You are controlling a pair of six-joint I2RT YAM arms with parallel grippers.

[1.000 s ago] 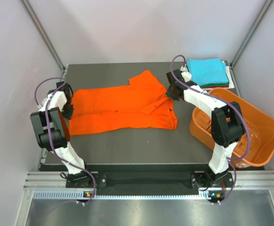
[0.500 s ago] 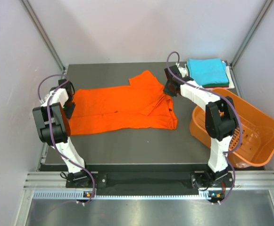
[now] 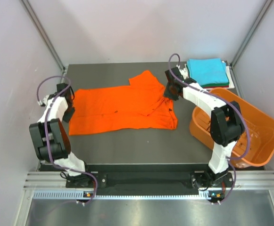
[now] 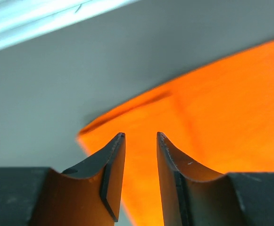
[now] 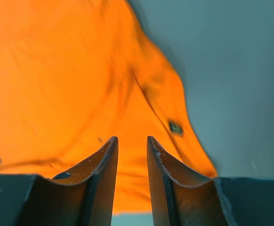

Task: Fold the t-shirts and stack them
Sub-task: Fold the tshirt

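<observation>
Orange t-shirt (image 3: 122,108), soft and creased, partly folded on the dark table (image 3: 127,147), with bare tabletop along its near hem. Left gripper (image 4: 140,136) and right gripper (image 5: 132,139) at opposite shirt edges, jaws parted, holding nothing. Turquoise folded shirt (image 3: 207,70) tops the far-right stack.

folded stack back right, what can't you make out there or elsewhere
- Top view: the shirts under the turquoise t-shirt show only thin edges, so how many there are is unclear.
- Top view: the right arm hides part of the orange basket.
- Wrist views: the orange t-shirt is blurred and cut off by the frame.
</observation>
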